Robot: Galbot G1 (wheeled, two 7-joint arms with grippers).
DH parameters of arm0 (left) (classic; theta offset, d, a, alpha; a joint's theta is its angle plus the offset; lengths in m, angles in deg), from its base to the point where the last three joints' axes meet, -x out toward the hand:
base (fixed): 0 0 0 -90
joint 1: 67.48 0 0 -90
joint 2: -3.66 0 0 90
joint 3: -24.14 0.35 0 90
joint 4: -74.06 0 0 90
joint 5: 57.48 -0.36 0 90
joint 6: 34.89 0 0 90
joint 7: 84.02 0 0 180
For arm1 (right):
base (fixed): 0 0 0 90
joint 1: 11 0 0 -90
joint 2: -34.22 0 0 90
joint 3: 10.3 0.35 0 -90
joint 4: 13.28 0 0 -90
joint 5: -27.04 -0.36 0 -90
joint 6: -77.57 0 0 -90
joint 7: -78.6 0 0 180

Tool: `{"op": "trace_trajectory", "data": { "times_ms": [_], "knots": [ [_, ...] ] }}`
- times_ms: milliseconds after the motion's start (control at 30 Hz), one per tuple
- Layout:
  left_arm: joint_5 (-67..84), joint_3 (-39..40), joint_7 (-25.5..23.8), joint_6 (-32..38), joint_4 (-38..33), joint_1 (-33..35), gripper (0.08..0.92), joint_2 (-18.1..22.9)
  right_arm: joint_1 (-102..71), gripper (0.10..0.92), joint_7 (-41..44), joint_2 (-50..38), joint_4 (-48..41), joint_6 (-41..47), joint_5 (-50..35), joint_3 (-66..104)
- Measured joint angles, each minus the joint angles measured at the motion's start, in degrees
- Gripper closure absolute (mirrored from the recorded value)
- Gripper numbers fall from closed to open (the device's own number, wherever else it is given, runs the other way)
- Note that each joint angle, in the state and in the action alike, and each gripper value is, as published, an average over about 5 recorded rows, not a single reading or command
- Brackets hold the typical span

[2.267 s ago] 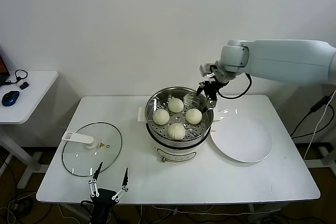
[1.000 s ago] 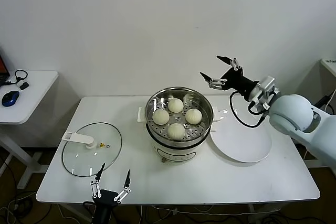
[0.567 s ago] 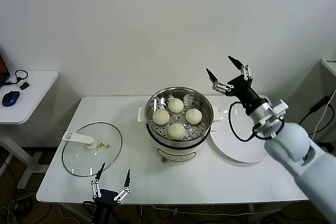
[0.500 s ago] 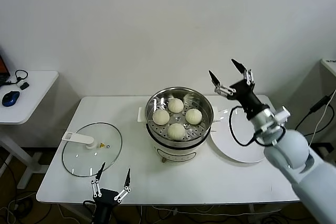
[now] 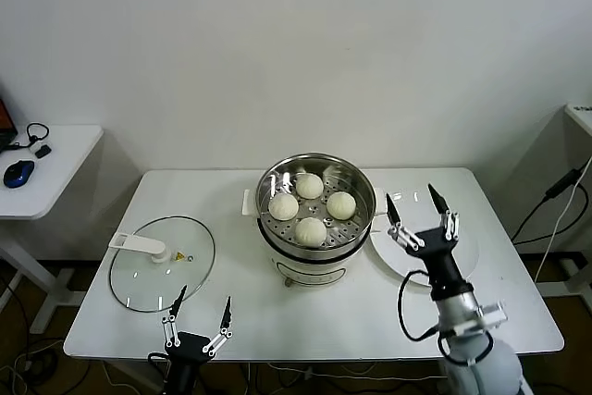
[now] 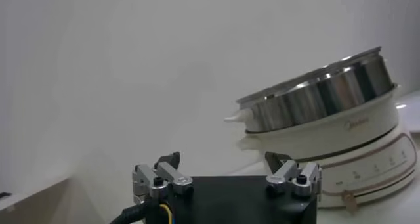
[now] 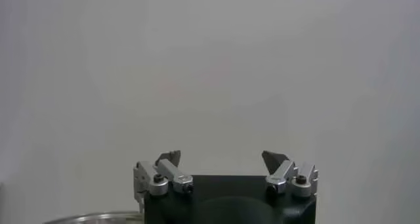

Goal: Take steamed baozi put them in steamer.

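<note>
All four small off-white pleated steamed baozi [image 5: 311, 207] sat inside the round shiny stainless-steel steamer [image 5: 315, 249], so the task looked complete, with the right gripper [image 5: 422, 215] and the parked left gripper [image 5: 196, 316] both spread wide and empty.

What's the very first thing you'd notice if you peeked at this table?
Probably the shiny steamer in the middle of the white table, with four steamed baozi sitting on its holey tray. Next, the right end effector poking up open in front of the white plate, holding nothing. The glass lid lies flat at the left, and the left end effector waits open by the near edge.
</note>
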Motion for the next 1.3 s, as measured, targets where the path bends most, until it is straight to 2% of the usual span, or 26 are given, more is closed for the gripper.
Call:
{"op": "trace_trajectory", "data": {
  "times_ms": [400, 1300],
  "knots": [
    [-0.04, 0.11, -0.03, 0.0, -0.3, 0.42, 0.177, 0.0, -11.05, 0.203, 2.06, 9.67, -2.24, -8.68, 3.8, 1.64],
    [-0.31, 0.11, -0.02, 0.12, -0.75, 1.28, 0.177, 0.0, -17.92, 0.203, 2.77, 12.51, -10.16, -14.12, 1.68, 0.51]
  ]
}}
